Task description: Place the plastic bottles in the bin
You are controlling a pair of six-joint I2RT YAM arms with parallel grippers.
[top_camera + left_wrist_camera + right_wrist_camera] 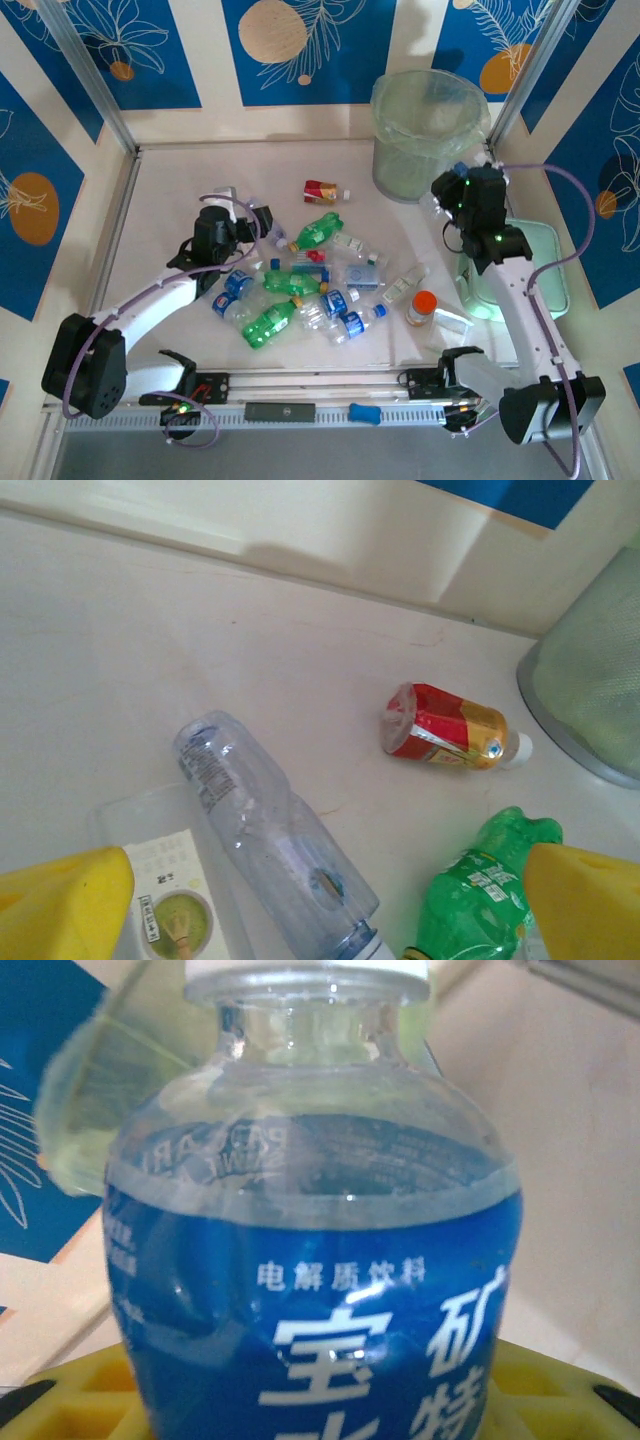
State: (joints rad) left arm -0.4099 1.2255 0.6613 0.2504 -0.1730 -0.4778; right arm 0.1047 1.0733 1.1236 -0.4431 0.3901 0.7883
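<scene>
Top external: right gripper [448,198] clamped on blue-label bottle [320,1290], just beside bin [430,120] at far right of table [170,190]. Left gripper [256,224] jaws wide apart, above left end of bottle pile [290,282] mid-table. Red-and-gold bottle [447,727] lies alone on its side, near bin.

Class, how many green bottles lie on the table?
3 green bottles: one nearest the red-and-gold bottle, one mid-pile, one at the pile's near edge. Others may be hidden.
</scene>
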